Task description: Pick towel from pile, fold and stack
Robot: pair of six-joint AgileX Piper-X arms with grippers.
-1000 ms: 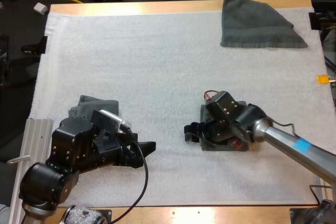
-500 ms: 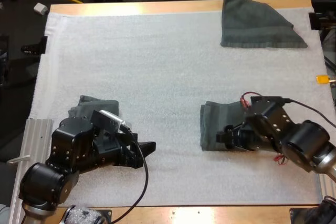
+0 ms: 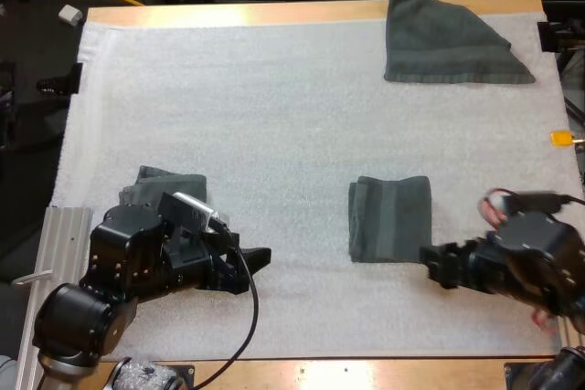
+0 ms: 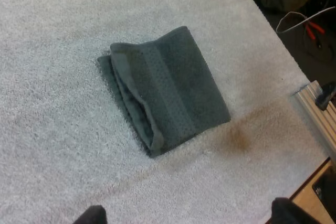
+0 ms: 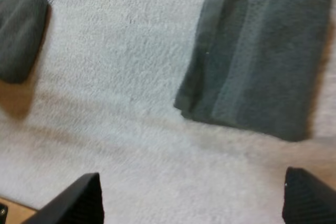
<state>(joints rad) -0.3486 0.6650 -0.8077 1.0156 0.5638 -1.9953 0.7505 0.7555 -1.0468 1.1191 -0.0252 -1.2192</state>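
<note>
Towels lie in three spots on the white mat (image 3: 274, 116) that covers the wooden bench (image 3: 228, 14). The biggest, a spread towel (image 3: 448, 38), lies loosely in the far right corner with its far edge at the mat's far border. A folded towel (image 3: 390, 218) (image 4: 168, 90) (image 5: 257, 56) lies flat as a neat rectangle right of the mat's middle, its layered fold edge facing left. A bundled towel (image 3: 169, 184) (image 5: 21, 32) sits at the near left, partly hidden behind the left arm (image 3: 137, 262).

That arm is held high over the mat's near left part, pointing right toward the folded towel. The left jaws are released: both fingers (image 4: 89, 216) stand wide apart, gripping nothing, well short of the folded towel. The right arm (image 3: 539, 267) is raised high over the near right of the mat and reaches left. The right jaws hang well above the mat near the folded towel's near right corner, not touching it. Its fingers (image 5: 79, 200) are likewise spread, clear of the cloth, with bare mat between them.
</note>
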